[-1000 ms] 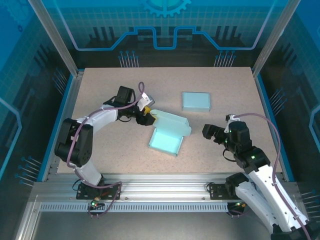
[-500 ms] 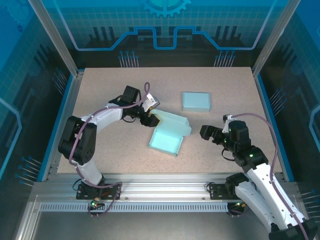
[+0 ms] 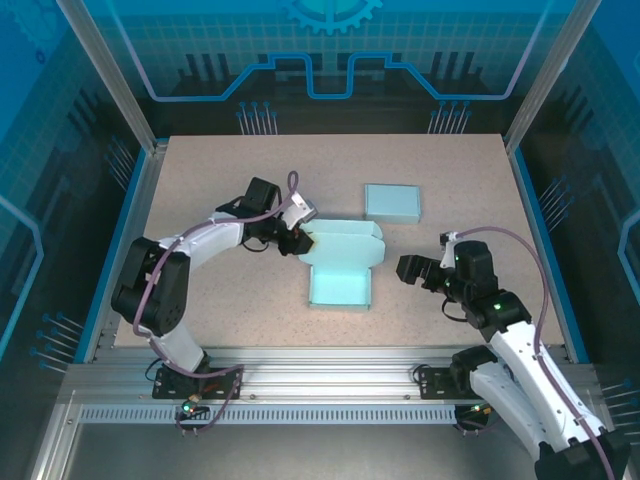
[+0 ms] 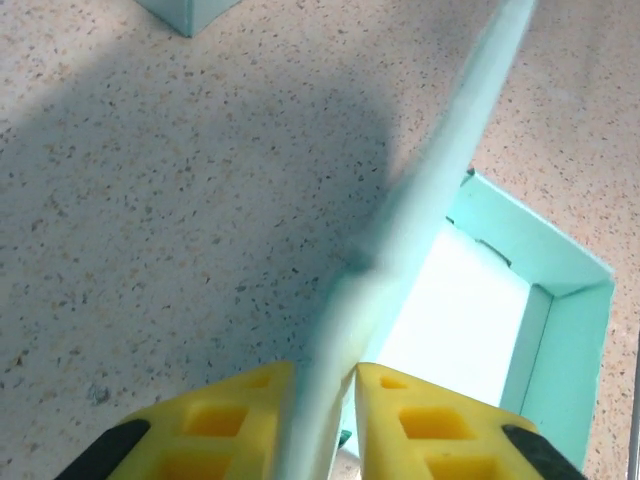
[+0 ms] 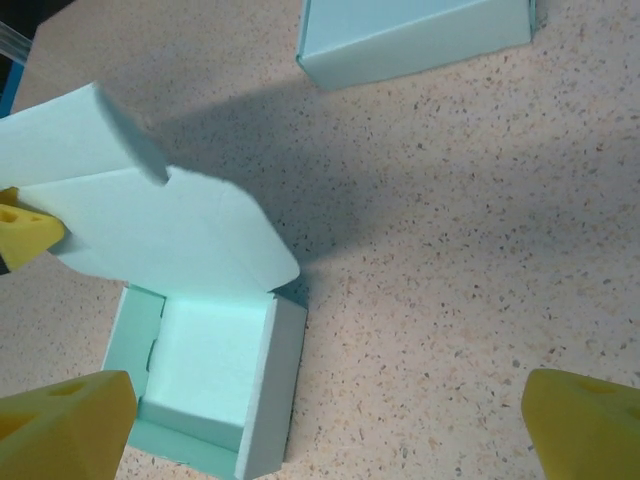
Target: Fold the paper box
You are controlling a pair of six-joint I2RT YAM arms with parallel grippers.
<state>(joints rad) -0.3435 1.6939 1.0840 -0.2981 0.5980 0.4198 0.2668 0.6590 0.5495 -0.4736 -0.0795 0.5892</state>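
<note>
The light teal paper box (image 3: 338, 287) lies open in the middle of the table, its lid (image 3: 345, 243) standing up at the far side. My left gripper (image 3: 298, 238) is shut on the lid's left edge. In the left wrist view the yellow fingers (image 4: 420, 415) pinch the thin lid flap (image 4: 440, 170), with the box tray (image 4: 470, 310) beyond them. My right gripper (image 3: 405, 268) hangs open just right of the box, holding nothing. The right wrist view looks down on the tray (image 5: 215, 370) and the raised lid (image 5: 170, 235), its gripper (image 5: 325, 390) spread wide beside the box's right wall.
A second, closed teal box (image 3: 391, 202) lies behind and to the right of the open one; it is also in the right wrist view (image 5: 410, 35). Speckled table (image 3: 220, 180) stretches bare to the left and far side. Blue rails edge the table.
The left gripper has closed on the lid edge. The box has turned from tilted to square with the table. The right gripper has crept left toward the box.
</note>
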